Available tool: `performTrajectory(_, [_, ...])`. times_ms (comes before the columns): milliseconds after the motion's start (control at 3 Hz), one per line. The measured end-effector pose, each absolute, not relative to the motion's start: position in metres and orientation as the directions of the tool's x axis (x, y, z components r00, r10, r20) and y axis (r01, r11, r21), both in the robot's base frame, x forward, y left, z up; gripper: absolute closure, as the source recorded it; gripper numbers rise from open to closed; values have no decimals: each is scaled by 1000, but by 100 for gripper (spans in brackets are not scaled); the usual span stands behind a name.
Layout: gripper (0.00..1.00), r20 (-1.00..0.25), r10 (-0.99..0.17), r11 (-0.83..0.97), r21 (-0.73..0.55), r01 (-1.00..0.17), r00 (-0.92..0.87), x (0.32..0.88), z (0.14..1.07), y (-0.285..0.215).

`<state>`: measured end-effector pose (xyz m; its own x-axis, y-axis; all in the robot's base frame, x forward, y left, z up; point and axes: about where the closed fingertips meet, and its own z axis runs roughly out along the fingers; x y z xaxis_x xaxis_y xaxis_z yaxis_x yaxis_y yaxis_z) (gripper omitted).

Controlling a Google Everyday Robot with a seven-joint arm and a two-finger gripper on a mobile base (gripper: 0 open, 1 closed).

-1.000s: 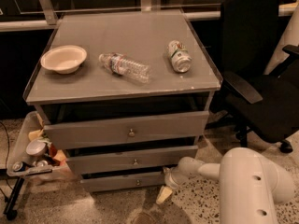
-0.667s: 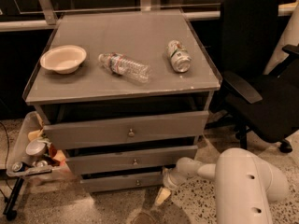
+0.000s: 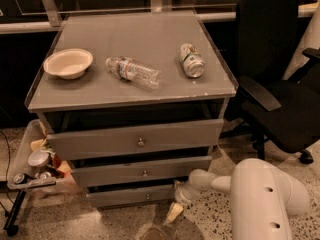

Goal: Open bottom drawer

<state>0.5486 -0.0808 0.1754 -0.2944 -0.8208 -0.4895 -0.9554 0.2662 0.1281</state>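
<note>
The grey cabinet has three drawer fronts. The bottom drawer (image 3: pixel 131 196) is the slimmest front, lowest down, with a tiny round knob (image 3: pixel 147 196) at its centre. It stands a little out from the cabinet. My white arm reaches in from the lower right. My gripper (image 3: pixel 176 206) is at the right end of the bottom drawer front, close to the floor, with a pale fingertip (image 3: pixel 173 212) pointing down.
On the cabinet top (image 3: pixel 135 91) lie a white bowl (image 3: pixel 68 63), a plastic bottle (image 3: pixel 133 72) and a can (image 3: pixel 192 60). A black office chair (image 3: pixel 280 84) stands to the right. A tray of clutter (image 3: pixel 35 166) on a stand is at the left.
My gripper has edged slightly left towards the right end of the bottom drawer front. The drawers and the things on top have not moved.
</note>
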Motion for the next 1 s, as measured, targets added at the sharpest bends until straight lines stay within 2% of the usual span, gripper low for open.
performTrajectory(1000, [0,-485,-816,270,162,-949,-315,535,185,-81])
